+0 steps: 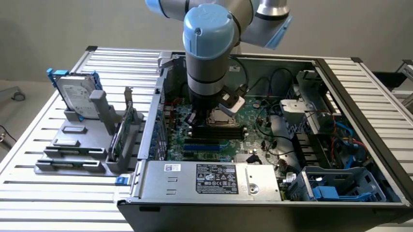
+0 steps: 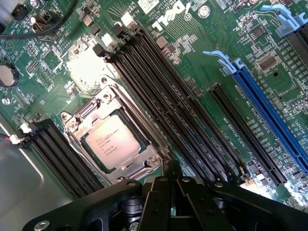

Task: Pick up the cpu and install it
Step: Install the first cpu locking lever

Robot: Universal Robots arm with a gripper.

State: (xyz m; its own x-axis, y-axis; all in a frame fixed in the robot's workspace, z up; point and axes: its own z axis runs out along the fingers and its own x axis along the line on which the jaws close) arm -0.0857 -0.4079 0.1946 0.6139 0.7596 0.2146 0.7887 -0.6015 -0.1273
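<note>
**One cpu, sitting in the socket**

One arm is reaching down into the open PC case [image 1: 361, 159] on the slatted desk [image 1: 38, 193]. The cpu [image 2: 111, 141] lies flat inside the metal-framed socket [image 2: 72, 126] on the green motherboard [image 2: 202, 57], between rows of black memory slots [image 2: 159, 91]. The end effector [image 2: 172, 188] is closed with nothing in it, fingertips together just beside the socket frame. A hard drive with blue bracket [image 1: 76, 94] stands in a grey holder outside the case.

Hard drive [image 1: 76, 96] upright at left; power supply [image 1: 216, 180] at lower centre; blue slots [image 2: 272, 118] near centre.
</note>
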